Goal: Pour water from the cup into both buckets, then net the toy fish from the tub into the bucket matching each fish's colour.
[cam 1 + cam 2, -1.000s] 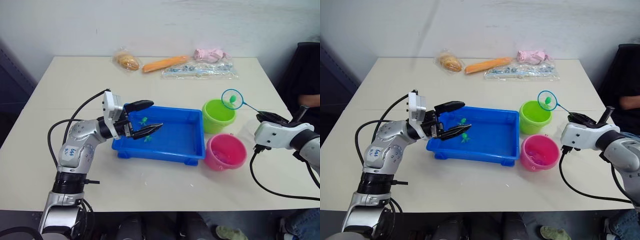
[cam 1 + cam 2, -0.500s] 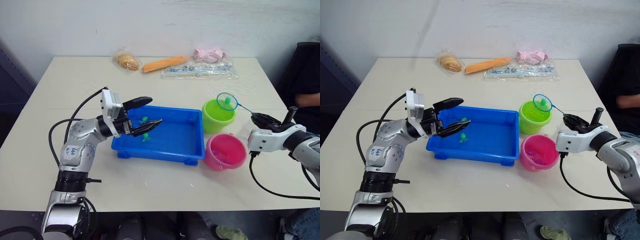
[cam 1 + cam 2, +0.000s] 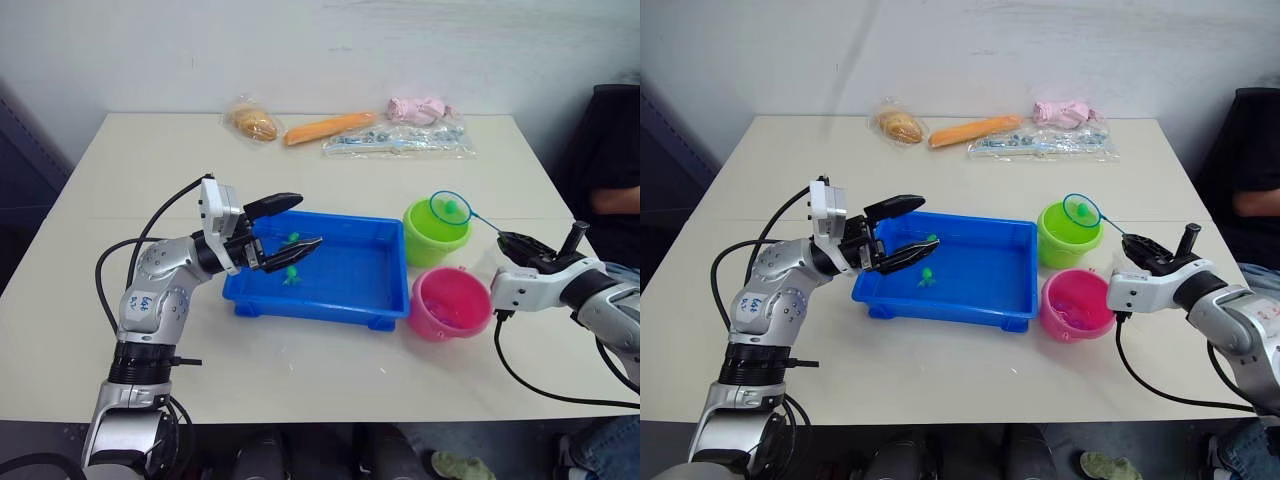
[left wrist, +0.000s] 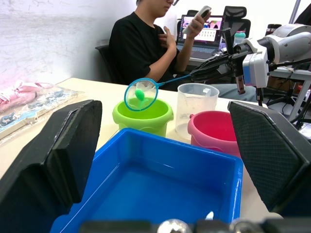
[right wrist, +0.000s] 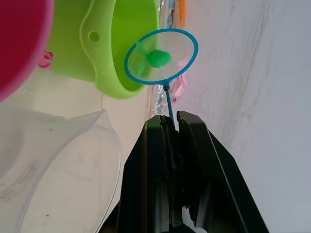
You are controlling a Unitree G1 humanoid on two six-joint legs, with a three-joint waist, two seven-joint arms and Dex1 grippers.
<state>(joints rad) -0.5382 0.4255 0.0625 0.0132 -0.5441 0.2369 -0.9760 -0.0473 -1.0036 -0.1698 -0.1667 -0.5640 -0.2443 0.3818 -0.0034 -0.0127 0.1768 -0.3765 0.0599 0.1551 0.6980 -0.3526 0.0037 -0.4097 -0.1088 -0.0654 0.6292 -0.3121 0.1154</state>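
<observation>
Net (image 3: 450,208), pinched in right claw (image 5: 174,127), hovers over green bucket (image 3: 435,233).

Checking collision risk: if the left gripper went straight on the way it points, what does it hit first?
Probably nothing soon. The open left gripper points across the blue tub, above it. Beyond lie the green bucket and the net, though height is hard to judge.

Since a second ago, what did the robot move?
The right gripper, shut on the net handle, has carried the net with a green fish leftward and a bit lower, so the hoop now hangs over the green bucket. The left gripper stays open over the blue tub. Tub, pink bucket and cup have not moved.
</observation>
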